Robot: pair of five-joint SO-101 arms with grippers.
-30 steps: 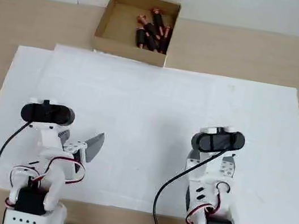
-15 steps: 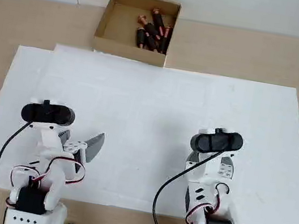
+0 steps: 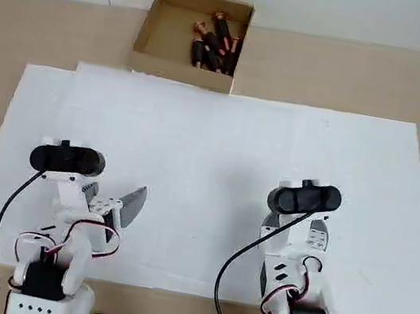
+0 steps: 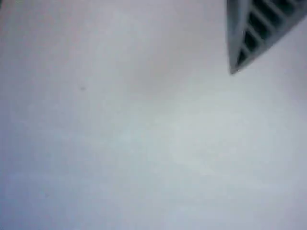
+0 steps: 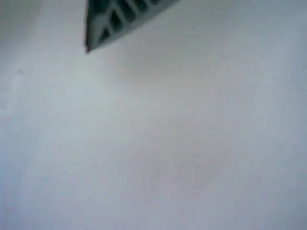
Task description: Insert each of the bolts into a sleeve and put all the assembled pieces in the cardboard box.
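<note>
Bolts (image 3: 213, 43), sleeved, lie together in the cardboard box (image 3: 160, 32) at 11 o'clock on the table (image 3: 54, 26); the right pincer (image 3: 312, 232) has drawn back slightly, its grip empty; the left pincer (image 3: 118, 201) gapes empty; the task looks finished.

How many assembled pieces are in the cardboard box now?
5 assembled pieces that I can tell apart, all heaped in the right half of the cardboard box; they overlap, so more may be hidden.

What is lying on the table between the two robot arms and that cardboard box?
Nothing but the bare white sheet. In the high view it runs from the arms right up to the cardboard box.
</note>
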